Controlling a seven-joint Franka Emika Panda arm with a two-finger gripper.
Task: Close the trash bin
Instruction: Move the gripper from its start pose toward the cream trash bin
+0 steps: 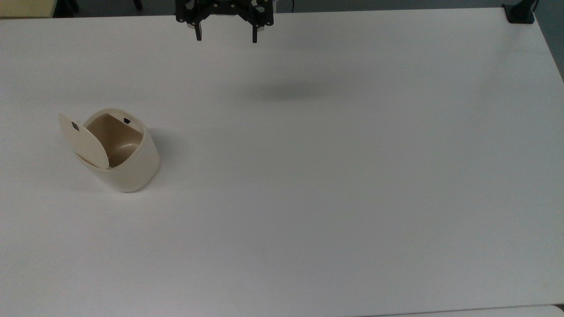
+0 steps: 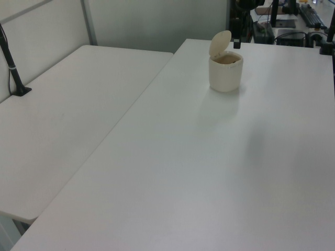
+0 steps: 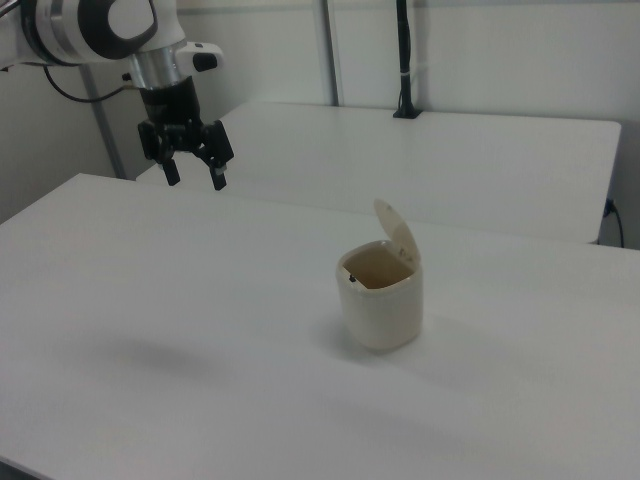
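Closing the trash bin [image 1: 125, 165] should be a gentle push from behind its raised lid [image 1: 83, 141]. The bin stands on the table [image 1: 335, 185] at the top view's left, well apart from the empty, open hand [image 1: 226, 36].

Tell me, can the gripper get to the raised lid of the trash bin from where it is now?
Probably yes. The gripper hangs open above the table, well away from the bin, and nothing lies between them; the lid stands up, exposed.

White table [image 1: 335, 185]; second white table [image 2: 68, 110] beside it, black clamp post [image 2: 13, 68]
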